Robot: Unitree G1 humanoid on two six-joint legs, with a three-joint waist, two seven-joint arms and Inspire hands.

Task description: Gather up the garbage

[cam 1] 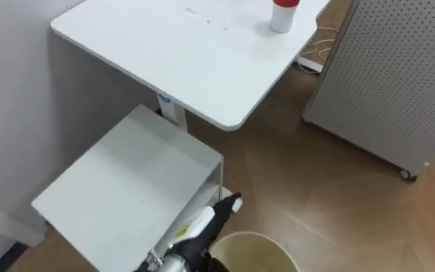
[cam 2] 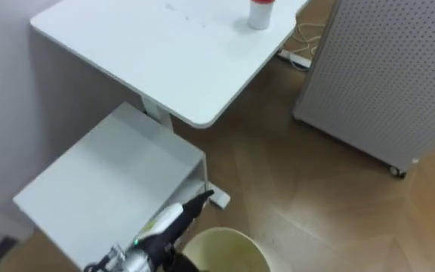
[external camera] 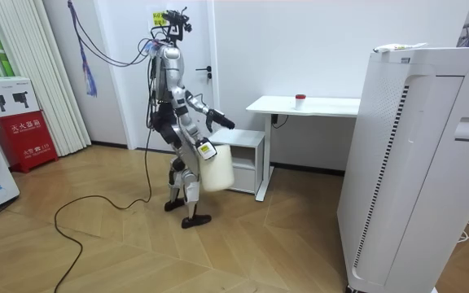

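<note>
Red-top bottle [cam 1: 283,17] at frame top is being approached w/ bin [cam 1: 259,249]; fwd reach needed next; left hand [cam 1: 229,205] state: open.

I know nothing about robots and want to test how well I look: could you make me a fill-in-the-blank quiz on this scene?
1. The red-capped container stands on the white ____.
2. The low cabinet on the floor by the wall is coloured ____.
3. The robot carries a pale, open-topped ____ low at its front.
Missing words: desk; white; bin.
</note>
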